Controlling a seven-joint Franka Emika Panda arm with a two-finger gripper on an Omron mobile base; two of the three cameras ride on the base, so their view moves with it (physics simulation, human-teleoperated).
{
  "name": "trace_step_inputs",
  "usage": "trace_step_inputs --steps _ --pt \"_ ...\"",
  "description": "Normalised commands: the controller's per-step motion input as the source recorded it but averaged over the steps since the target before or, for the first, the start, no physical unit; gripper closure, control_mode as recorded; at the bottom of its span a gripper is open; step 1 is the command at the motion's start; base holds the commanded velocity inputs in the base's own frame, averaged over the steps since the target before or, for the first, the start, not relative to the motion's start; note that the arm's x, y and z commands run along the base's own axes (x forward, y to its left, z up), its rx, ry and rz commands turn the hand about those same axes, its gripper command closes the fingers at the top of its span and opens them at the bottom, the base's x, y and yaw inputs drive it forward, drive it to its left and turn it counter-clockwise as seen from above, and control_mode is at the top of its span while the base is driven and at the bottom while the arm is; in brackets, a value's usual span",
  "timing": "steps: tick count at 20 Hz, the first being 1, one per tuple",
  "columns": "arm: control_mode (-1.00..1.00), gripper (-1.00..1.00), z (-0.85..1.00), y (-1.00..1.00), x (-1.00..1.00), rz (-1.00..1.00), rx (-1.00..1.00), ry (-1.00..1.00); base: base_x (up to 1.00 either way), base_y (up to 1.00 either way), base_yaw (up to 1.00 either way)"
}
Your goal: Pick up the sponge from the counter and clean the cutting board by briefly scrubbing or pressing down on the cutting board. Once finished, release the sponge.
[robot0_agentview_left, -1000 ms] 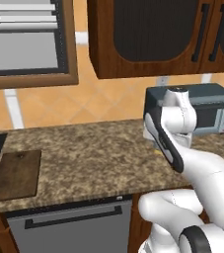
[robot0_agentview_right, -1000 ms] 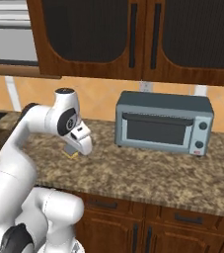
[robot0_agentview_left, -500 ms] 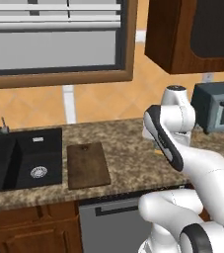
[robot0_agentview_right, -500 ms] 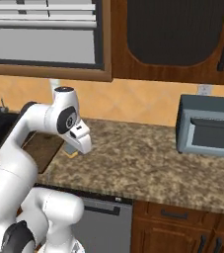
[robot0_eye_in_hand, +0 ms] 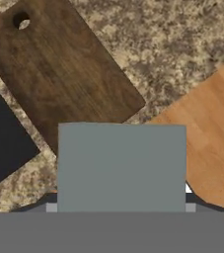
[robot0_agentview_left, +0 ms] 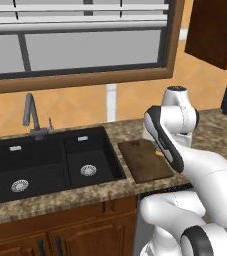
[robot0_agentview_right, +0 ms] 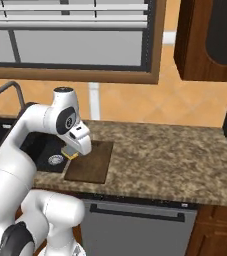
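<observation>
1. The end effector (robot0_agentview_right: 71, 152) hangs above the near left part of the board, closed on the small rectangular sponge (robot0_eye_in_hand: 121, 167). In the hand view the sponge's flat grey-blue face sits between the fingers; in the right base view a sliver of its yellow layer shows under the hand.
2. The sponge is off the counter, carried in the air, apparently clear of the board, though the gap is hard to judge.
3. Step in hand, as I judge it: pick-up done, carrying the sponge to the scrub spot. Next move calls for a straight descent until the sponge presses flat on the wood, then a short rub, then opening the fingers.
4. The flat dark brown wooden cutting board (robot0_agentview_left: 145, 160) is rectangular with visible grain and a small hole near one edge.
5. It lies on the speckled brown and tan granite counter (robot0_agentview_right: 175, 160), just right of the black double sink (robot0_agentview_left: 40, 163).
</observation>
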Motion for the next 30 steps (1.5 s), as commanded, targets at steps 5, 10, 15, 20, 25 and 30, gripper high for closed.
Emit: trace_step_inputs --steps 5,10,15,20,25,30 --pt "1.00 1.00 0.00 0.00 0.00 0.00 0.00 0.00 0.25 0.57 -0.09" --pt "1.00 1.00 0.00 0.00 0.00 0.00 0.00 0.00 0.53 -0.05 0.00" --pt "1.00 1.00 0.00 0.00 0.00 0.00 0.00 0.00 0.12 -0.49 0.19" --pt "-1.00 1.00 -0.12 -0.06 0.13 0.11 0.00 0.02 0.05 -0.22 0.15" --pt "-1.00 1.00 -0.43 0.15 -0.23 0.04 -0.08 -0.12 0.00 0.00 0.00" --pt "-1.00 1.00 -0.32 0.02 -0.40 0.01 -0.05 -0.09 0.00 0.00 0.00"
